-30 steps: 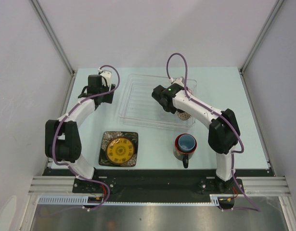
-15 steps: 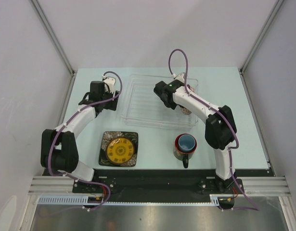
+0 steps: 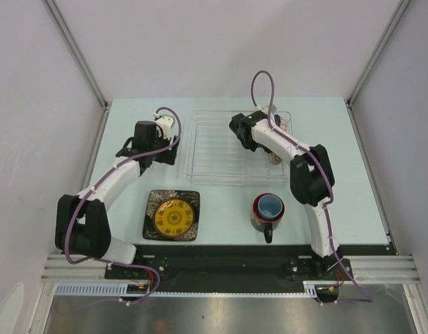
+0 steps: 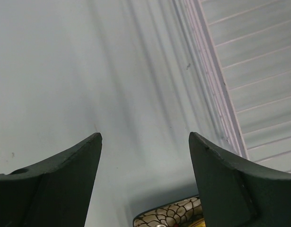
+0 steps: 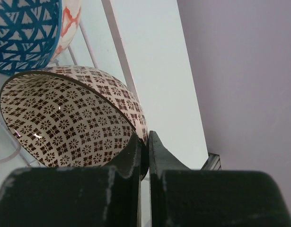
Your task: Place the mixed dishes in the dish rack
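Observation:
The clear dish rack (image 3: 217,149) lies at the back middle; its ribbed edge also shows in the left wrist view (image 4: 240,85). My right gripper (image 3: 261,145) (image 5: 147,135) is shut on the rim of the speckled beige bowl (image 5: 69,118) (image 3: 274,158), held tilted over the rack's right end beside the blue-white patterned bowl (image 5: 27,33) (image 3: 281,125). My left gripper (image 3: 163,154) (image 4: 145,137) is open and empty above the table left of the rack. The yellow plate (image 3: 172,216) lies on the black square plate (image 3: 152,209) (image 4: 171,215). The light blue cup (image 3: 270,205) sits inside the dark mug (image 3: 266,224).
Grey walls and frame posts close in the table on the left, back and right. The table's right edge and the wall (image 5: 240,71) lie just past the bowl.
My right arm has carried the beige bowl farther back and right over the rack. My left arm has swung right and nearer, toward the rack's left edge.

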You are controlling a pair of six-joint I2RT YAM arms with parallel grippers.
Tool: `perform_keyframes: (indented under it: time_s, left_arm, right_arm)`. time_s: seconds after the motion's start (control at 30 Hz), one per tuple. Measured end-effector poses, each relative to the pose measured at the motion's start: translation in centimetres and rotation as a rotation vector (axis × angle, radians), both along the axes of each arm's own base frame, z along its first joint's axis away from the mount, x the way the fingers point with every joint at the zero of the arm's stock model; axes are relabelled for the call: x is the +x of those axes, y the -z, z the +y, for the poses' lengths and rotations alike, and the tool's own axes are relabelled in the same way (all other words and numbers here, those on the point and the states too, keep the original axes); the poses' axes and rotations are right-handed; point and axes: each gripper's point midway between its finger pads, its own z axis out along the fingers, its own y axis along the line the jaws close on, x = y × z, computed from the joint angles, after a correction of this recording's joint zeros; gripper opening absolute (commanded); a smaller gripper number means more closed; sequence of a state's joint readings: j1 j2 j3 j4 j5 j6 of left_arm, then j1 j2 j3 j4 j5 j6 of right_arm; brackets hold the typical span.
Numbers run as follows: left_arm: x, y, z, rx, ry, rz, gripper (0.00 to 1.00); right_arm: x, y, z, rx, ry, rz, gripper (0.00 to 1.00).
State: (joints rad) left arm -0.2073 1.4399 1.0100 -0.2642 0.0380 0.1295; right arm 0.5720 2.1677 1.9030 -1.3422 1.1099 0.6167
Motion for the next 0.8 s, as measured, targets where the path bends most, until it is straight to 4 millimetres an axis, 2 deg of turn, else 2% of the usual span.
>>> perform_keyframes:
  time_s: [0.23, 0.3, 0.43, 0.57, 0.6, 0.67, 0.7, 0.77, 0.8]
  left_arm:
    - [-1.7, 1.0, -3.4, -0.004, 0.092, 0.037, 0.79]
    - [-1.9, 1.0, -3.8, 0.001, 0.103, 0.038, 0.79]
    - [-2.1, 0.7, -3.5, 0.012, 0.092, 0.034, 0.79]
    - [-2.2, 0.1, -3.4, 0.011, 0.088, 0.017, 0.79]
    - [-2.2, -0.1, -3.4, 0.01, 0.088, 0.013, 0.79]
    - [-2.2, -0.3, -3.4, 0.009, 0.089, 0.007, 0.79]
    - [-2.2, -0.3, -3.4, 0.009, 0.09, 0.004, 0.79]
    - [-2.3, -0.2, -3.3, 0.015, 0.093, 0.005, 0.79]
    - [-2.3, -0.1, -3.3, 0.016, 0.093, 0.007, 0.79]
  right_arm:
    - [-0.2, 0.0, 0.5, -0.003, -0.017, 0.013, 0.0]
    - [-0.7, 0.2, 0.9, -0.025, -0.038, 0.03, 0.04]
    - [-2.4, 1.2, 2.4, -0.073, -0.099, 0.104, 0.21]
    - [-3.3, 1.8, 4.2, -0.104, -0.158, 0.139, 0.36]
    - [-3.4, 1.9, 4.5, -0.103, -0.166, 0.141, 0.45]
    - [-3.6, 2.0, 5.1, -0.095, -0.178, 0.142, 0.5]
    - [-3.7, 2.2, 5.4, -0.082, -0.182, 0.144, 0.66]
    - [-3.7, 2.5, 5.6, -0.065, -0.181, 0.145, 0.84]
    - [-3.7, 2.5, 5.6, -0.06, -0.179, 0.143, 0.99]
